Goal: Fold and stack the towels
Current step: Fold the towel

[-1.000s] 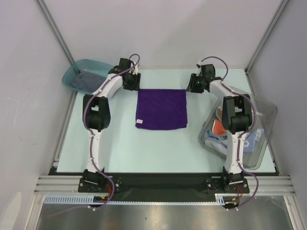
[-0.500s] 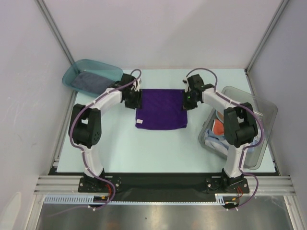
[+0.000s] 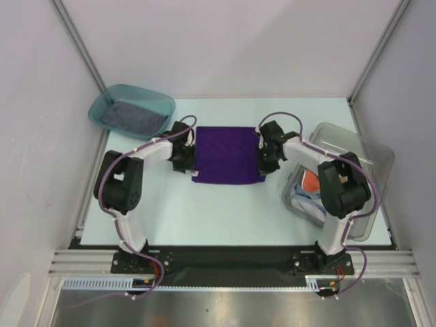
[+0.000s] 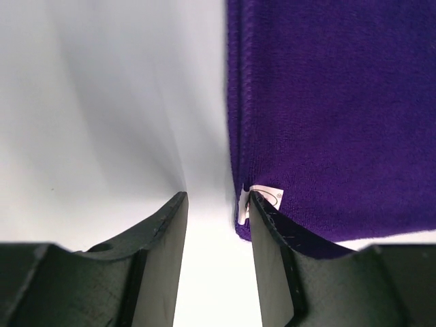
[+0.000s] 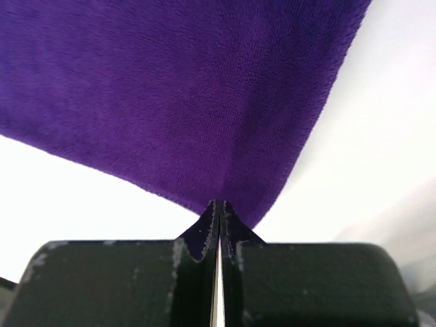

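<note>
A deep purple towel [image 3: 228,155] lies flat at the table's middle. My left gripper [image 3: 185,161] is open at its near left corner. In the left wrist view the gripper [image 4: 216,199] has one finger on bare table and the other at the towel [image 4: 327,102] edge, beside a white tag [image 4: 268,195]. My right gripper [image 3: 264,163] is at the near right corner. In the right wrist view the gripper [image 5: 219,204] is shut, tips on the towel [image 5: 170,88] edge, and the cloth puckers toward them. A dark grey-blue towel [image 3: 133,116] lies in the tray.
The teal tray [image 3: 102,102] stands at the far left. A clear bin [image 3: 371,160] at the right holds brown-red [image 3: 310,182] and light-blue [image 3: 304,199] cloth, close behind my right arm. Grey walls enclose the table on three sides.
Both grippers have moved from the towel's far corners along its sides to its near corners. The towel has not visibly moved.
</note>
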Available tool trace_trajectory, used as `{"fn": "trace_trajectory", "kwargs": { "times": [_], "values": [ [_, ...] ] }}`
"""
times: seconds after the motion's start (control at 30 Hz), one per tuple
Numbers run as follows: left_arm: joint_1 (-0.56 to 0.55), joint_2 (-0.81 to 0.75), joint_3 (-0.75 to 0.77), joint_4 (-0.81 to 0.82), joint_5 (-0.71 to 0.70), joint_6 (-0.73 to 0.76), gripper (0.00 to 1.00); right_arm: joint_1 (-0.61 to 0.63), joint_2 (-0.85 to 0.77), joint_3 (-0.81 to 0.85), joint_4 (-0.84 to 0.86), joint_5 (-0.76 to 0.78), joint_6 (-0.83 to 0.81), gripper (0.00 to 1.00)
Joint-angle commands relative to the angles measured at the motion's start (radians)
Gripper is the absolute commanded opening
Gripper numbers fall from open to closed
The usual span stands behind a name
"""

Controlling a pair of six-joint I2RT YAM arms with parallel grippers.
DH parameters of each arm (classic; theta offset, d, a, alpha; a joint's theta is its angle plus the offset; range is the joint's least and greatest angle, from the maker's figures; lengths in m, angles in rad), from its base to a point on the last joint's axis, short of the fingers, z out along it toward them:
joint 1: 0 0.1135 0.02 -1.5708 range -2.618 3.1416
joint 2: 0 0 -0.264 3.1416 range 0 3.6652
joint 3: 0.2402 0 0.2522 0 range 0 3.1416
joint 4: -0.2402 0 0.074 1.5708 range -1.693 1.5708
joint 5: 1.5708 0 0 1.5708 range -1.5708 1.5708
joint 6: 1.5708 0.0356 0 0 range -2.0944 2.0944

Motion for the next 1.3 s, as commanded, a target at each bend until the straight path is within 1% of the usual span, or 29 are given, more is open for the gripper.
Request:
{"fn": "trace_trajectory", "kwargs": {
  "times": [0.0,0.17,0.3,0.4,0.57,0.67,0.77,0.8,0.83,0.9,0.93,0.97,1.0,1.03,1.07,1.1,1.13,1.2,1.23,1.27],
  "values": [
    [0.0,-0.044,0.002,0.008,-0.081,-0.026,0.46,0.003,-0.077,0.007,0.0,0.024,0.0,0.0],
    [0.0,-0.038,-0.001,-0.004,-0.104,-0.026,0.45,0.003,-0.06,-0.033,0.01,0.033,-0.004,0.0],
    [-0.006,-0.035,-0.001,-0.005,-0.092,-0.026,0.45,0.003,-0.052,-0.107,0.075,0.027,0.005,0.0],
    [-0.016,-0.041,-0.001,-0.019,-0.096,-0.028,0.45,0.002,-0.041,-0.122,0.095,0.05,0.006,0.0],
    [-0.023,-0.081,0.003,-0.05,-0.086,-0.034,0.48,0.003,-0.086,-0.125,0.084,0.067,0.005,0.0],
    [-0.024,-0.106,0.054,-0.087,-0.069,-0.018,0.52,0.003,-0.116,-0.095,0.047,0.053,-0.006,0.0],
    [-0.023,-0.106,0.172,-0.155,-0.085,0.037,0.56,-0.006,-0.138,-0.032,-0.013,0.021,-0.035,0.06],
    [-0.023,-0.097,0.236,-0.157,-0.092,0.058,0.58,-0.014,-0.146,-0.017,-0.029,-0.013,-0.044,0.08],
    [-0.021,-0.089,0.265,-0.154,-0.087,0.119,0.59,-0.027,-0.146,0.018,-0.031,-0.037,-0.072,0.12],
    [-0.018,-0.057,0.334,-0.111,-0.057,0.187,0.61,-0.067,-0.117,0.055,-0.031,-0.089,-0.106,0.15],
    [-0.015,-0.043,0.354,-0.096,-0.049,0.256,0.61,-0.081,-0.097,0.08,-0.042,-0.093,-0.135,0.19],
    [-0.013,-0.019,0.382,-0.09,-0.012,0.284,0.61,-0.093,-0.078,0.145,-0.056,-0.093,-0.155,0.22],
    [-0.006,0.006,0.44,-0.088,-0.004,0.302,0.61,-0.122,-0.054,0.167,-0.04,-0.111,-0.173,0.25],
    [-0.003,0.061,0.469,-0.084,0.0,0.349,0.61,-0.136,-0.019,0.184,-0.025,-0.123,-0.184,0.3],
    [0.0,0.09,0.5,-0.084,0.014,0.371,0.61,-0.156,0.009,0.247,-0.022,-0.134,-0.193,0.33],
    [0.009,0.121,0.57,-0.096,0.023,0.391,0.61,-0.17,0.035,0.281,-0.022,-0.172,-0.204,0.34],
    [0.013,0.191,0.61,-0.108,0.026,0.422,0.61,-0.19,0.081,0.315,-0.01,-0.191,-0.202,0.38],
    [0.022,0.256,0.723,-0.142,0.03,0.449,0.6,-0.196,0.126,0.408,0.007,-0.208,-0.262,0.43],
    [0.025,0.284,0.756,-0.149,0.039,0.477,0.6,-0.201,0.153,0.442,0.004,-0.212,-0.288,0.47],
    [0.029,0.332,0.787,-0.157,0.046,0.488,0.6,-0.199,0.201,0.473,0.003,-0.215,-0.308,0.48]
  ]
}}
